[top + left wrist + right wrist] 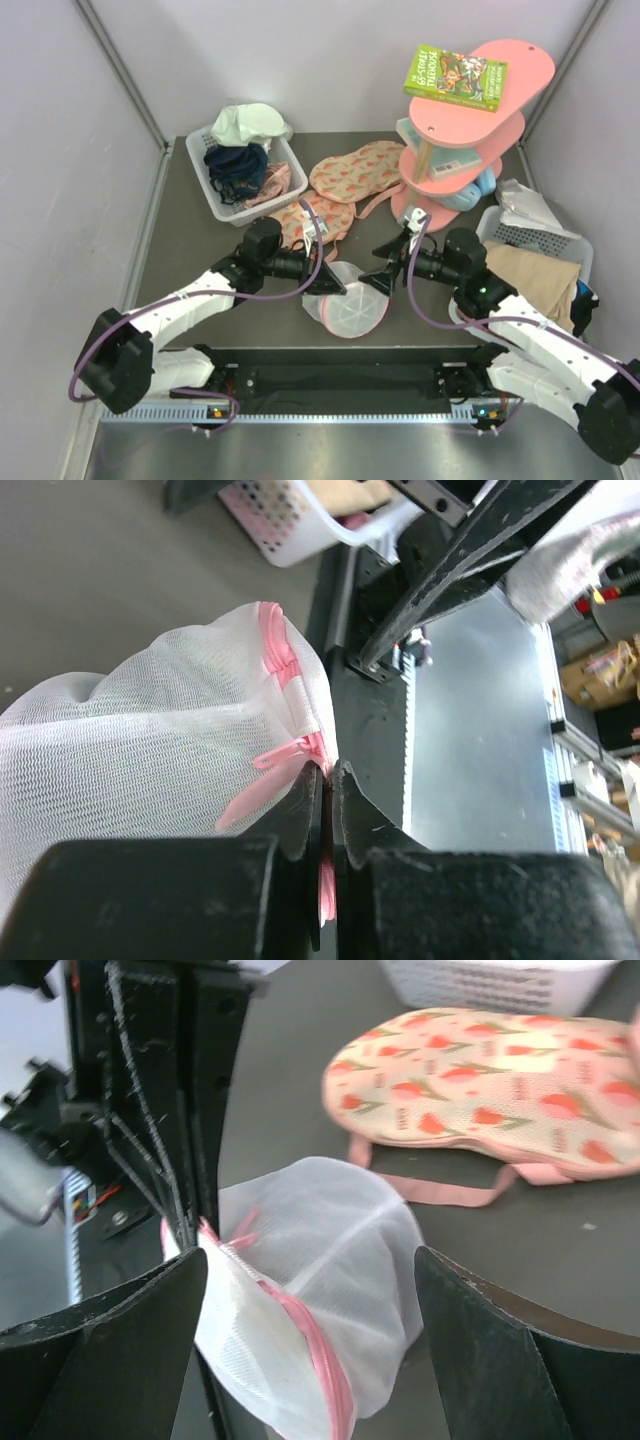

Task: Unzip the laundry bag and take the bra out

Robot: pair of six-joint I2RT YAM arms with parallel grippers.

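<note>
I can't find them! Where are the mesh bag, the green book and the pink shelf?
Bag [352, 310], top view, white mesh middle.
Book [455, 77], top view, green cover.
Shelf [527, 62], top view, bare top tier.

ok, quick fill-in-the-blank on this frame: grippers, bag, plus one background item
1. The left gripper is ____ on the pink trim of the laundry bag.
2. The right gripper is ____, holding nothing.
3. The green book lies on the ____ tier of the pink shelf.
Missing words: shut; open; top.
</note>
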